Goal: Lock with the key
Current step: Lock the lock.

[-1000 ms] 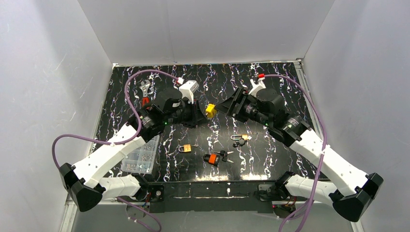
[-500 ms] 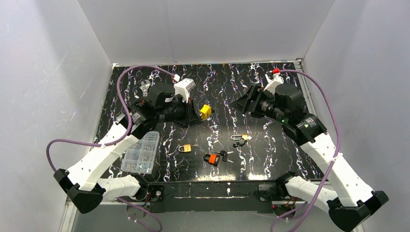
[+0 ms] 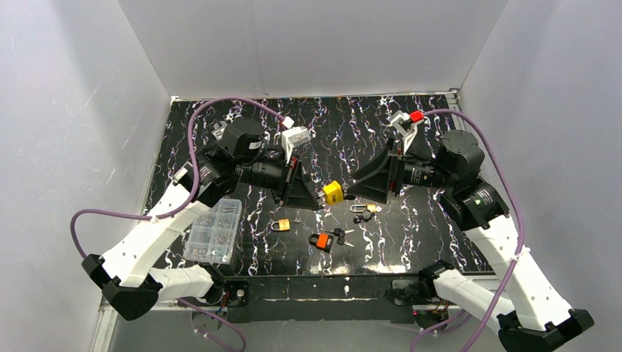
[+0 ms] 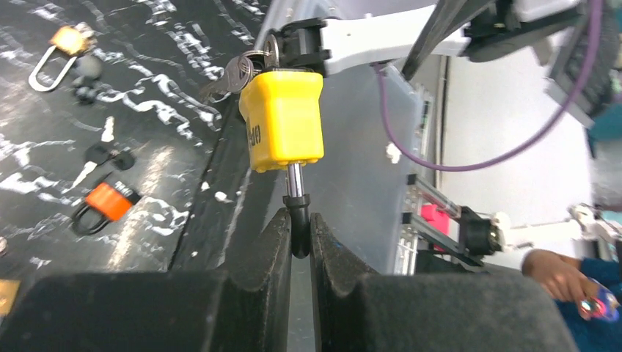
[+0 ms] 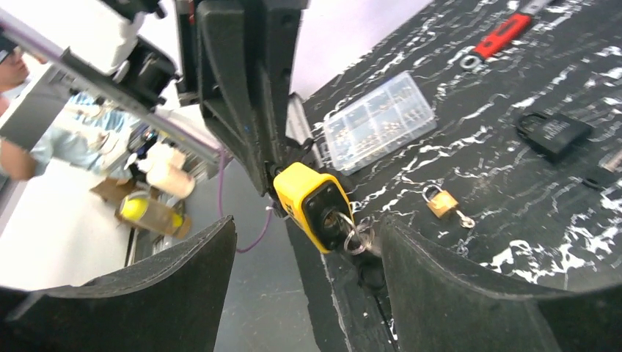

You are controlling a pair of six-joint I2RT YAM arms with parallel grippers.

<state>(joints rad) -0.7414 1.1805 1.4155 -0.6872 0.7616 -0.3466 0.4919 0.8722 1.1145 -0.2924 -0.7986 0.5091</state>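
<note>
Left pincer (image 4: pixel 299 224): pressed together on the shackle (image 4: pixel 295 192) of the yellow lock (image 4: pixel 284 121). You hold the lock by that steel loop alone. The body sticks out past the fingertips, off the worktop (image 3: pixel 411 238).

Key (image 5: pixel 343 222): seated in the keyhole, on the end of the body opposite the shackle. A ring with a further key hangs from it.

Right pincer (image 5: pixel 306 220): spread wide, one finger on either side of the lock's key end. In your right wrist view the finger on the left of the picture stands well apart from the lock. The other lies just beside the key ring; you cannot tell whether it touches.

Top view: the two pincers face each other nose to nose over the middle of the worktop, with the yellow lock between them, tilted.

Loose on the worktop, nearer the arm bases than the yellow lock:
- brass lock (image 3: pixel 280 225), lying flat
- orange lock (image 3: pixel 320 242), with black-headed keys (image 3: pixel 339 235) just beside it
- second brass lock (image 3: pixel 363 210), with keys at its side, under the right pincer

Clear box (image 3: pixel 215 232) of small parts: beside the left arm, towards the left edge.

Right wrist view also gives you a black lock (image 5: pixel 551 130) and, well apart from it, a red-handled tool (image 5: pixel 502 35).
</note>
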